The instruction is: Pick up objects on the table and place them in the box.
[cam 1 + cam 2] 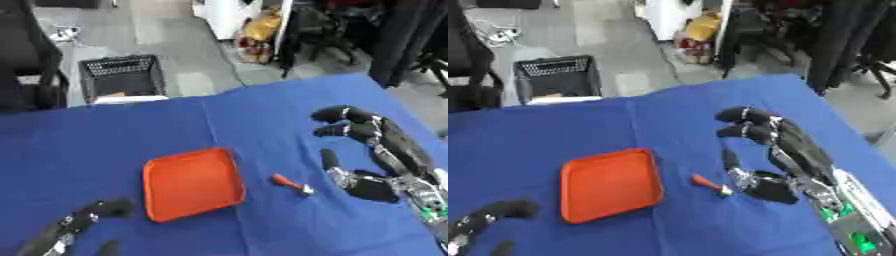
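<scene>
Right hand (785, 150) open-fingered, just beside small orange object (290, 183) on blue table (262, 110); left hand (83, 220) relaxed, lower-left corner.

I can read no text, label, brand, number or sign in either eye view. The orange tray (192, 182), the blue tablecloth (105, 135) and the black crate (122, 77) on the floor carry no legible markings.
</scene>
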